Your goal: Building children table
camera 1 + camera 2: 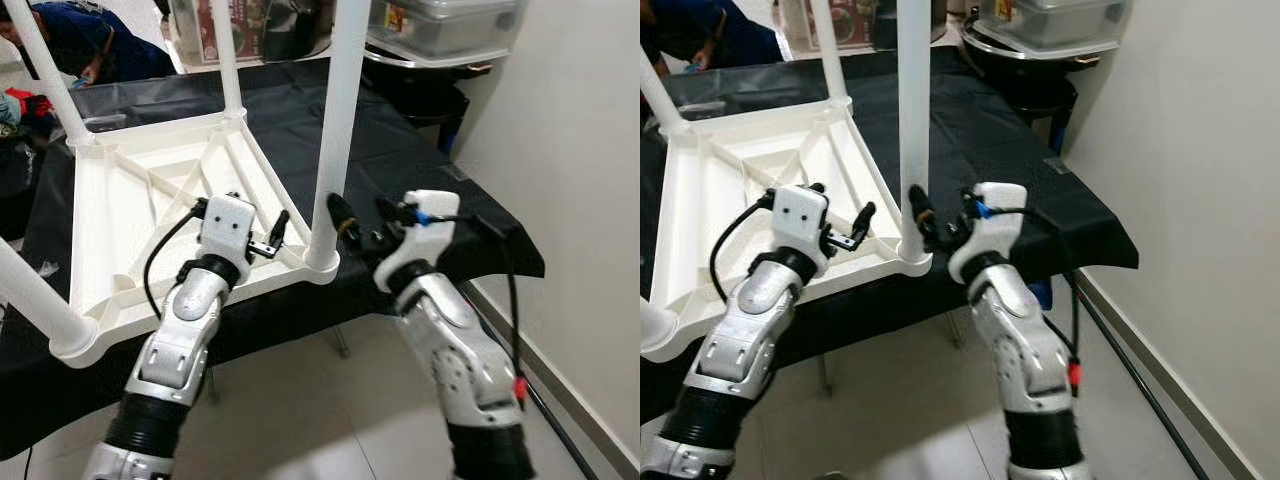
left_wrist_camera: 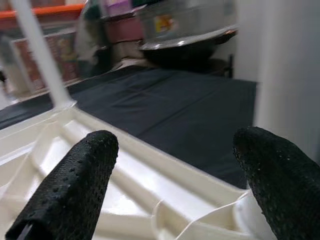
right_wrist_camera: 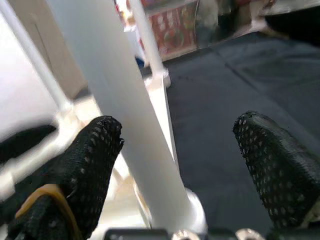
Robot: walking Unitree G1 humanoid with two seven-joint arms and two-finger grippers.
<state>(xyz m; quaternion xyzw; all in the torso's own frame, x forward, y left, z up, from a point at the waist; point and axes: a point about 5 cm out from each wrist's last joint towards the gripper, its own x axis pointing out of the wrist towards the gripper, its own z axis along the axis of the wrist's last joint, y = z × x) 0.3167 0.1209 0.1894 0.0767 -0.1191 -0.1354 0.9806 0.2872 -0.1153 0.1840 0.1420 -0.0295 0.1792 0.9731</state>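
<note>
A white plastic children's table [image 1: 150, 200] lies upside down on a black-covered bench [image 1: 290, 110], with its legs pointing up. The near right corner leg [image 1: 337, 130] stands in its socket [image 1: 321, 262]. My left gripper [image 1: 272, 238] is open over the table's underside rim [image 2: 165, 175], just left of that leg. My right gripper [image 1: 365, 222] is open on the leg's right side. In the right wrist view the leg [image 3: 120, 130] rises inside the gap, close against one finger [image 3: 85, 165] and apart from the other.
A person in dark blue [image 1: 100, 40] bends at the far left behind the bench. A shelf with a lidded container [image 1: 440, 25] and a dark pot [image 1: 1025, 50] stands at the back. A white wall [image 1: 580, 150] runs close on the right. Tiled floor [image 1: 300, 410] lies below.
</note>
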